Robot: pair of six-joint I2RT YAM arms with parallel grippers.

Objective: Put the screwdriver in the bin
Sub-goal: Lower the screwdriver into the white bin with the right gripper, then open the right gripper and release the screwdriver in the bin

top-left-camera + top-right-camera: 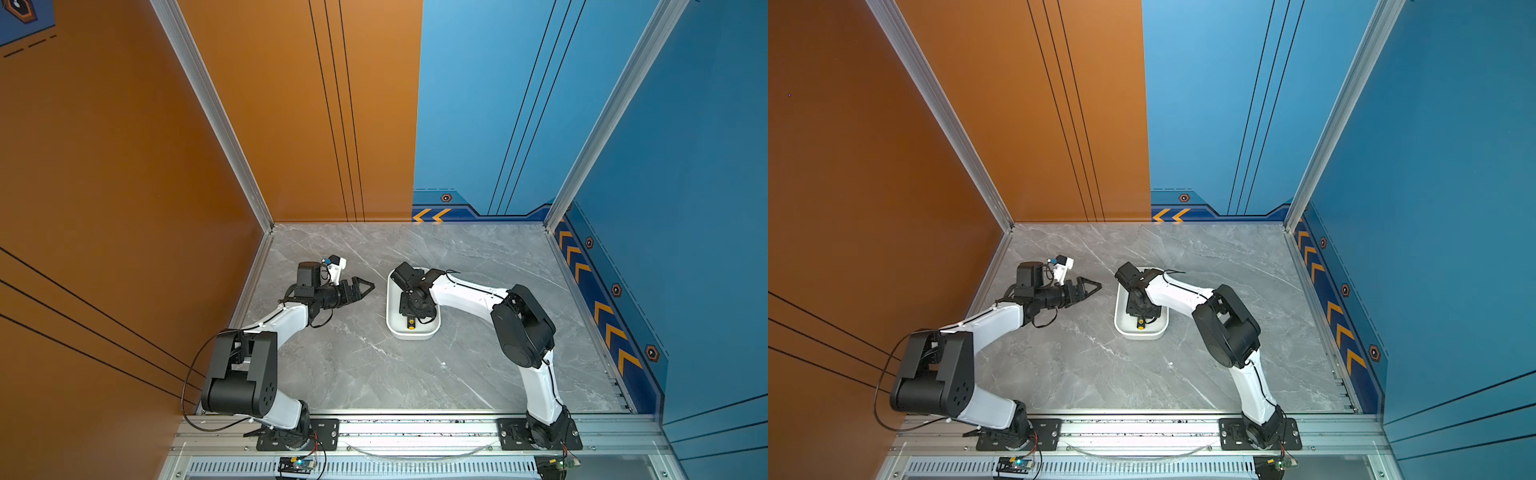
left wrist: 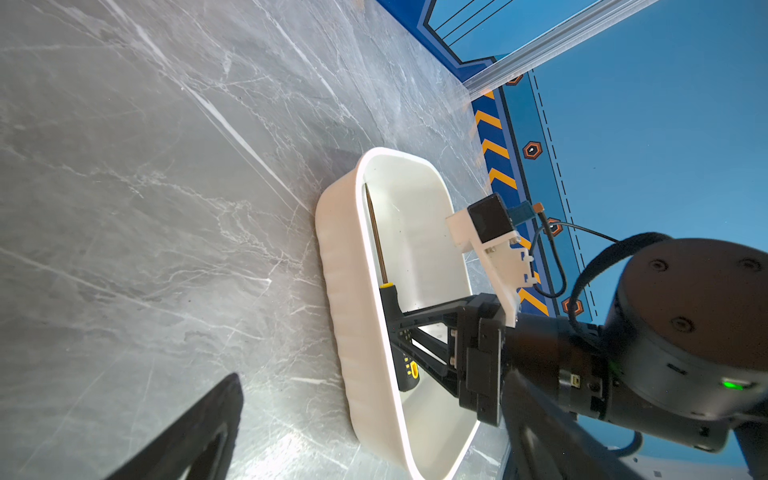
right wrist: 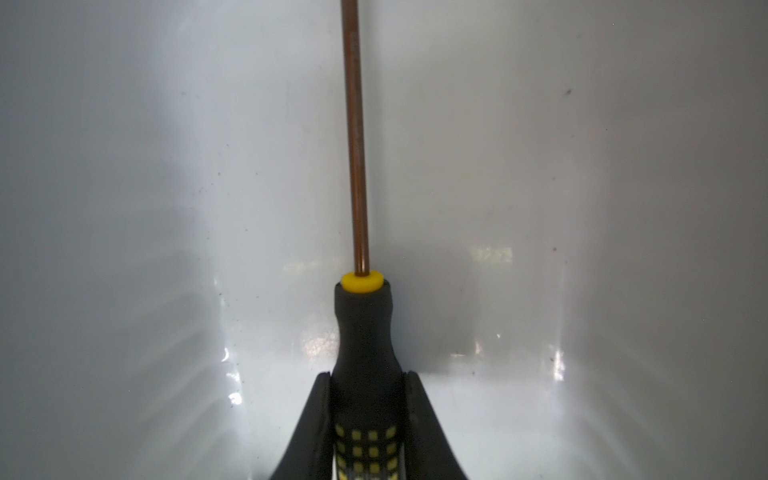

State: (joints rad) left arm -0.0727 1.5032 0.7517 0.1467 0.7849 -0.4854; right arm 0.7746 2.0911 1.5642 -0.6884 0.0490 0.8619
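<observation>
A: One table (image 1: pixel 374 374), one white bin (image 1: pixel 413 335): where are you?
B: My left gripper (image 1: pixel 365 286) hangs beside the bin, wide open; my right gripper (image 3: pixel 367 376), down inside the bin, clamps the screwdriver (image 3: pixel 365 328) by its handle.

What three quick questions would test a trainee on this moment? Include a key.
1. Fill in: the left gripper hangs over the ___, apart from the bin.
2. True or false: the screwdriver has its shaft outside the bin's walls.
3. Whose fingers clamp the screwdriver's handle? A: left gripper. B: right gripper. C: neither.

Key: 1. table. 2. False: in the left wrist view the shaft runs along the inside of the bin's wall. 3. B.
</observation>
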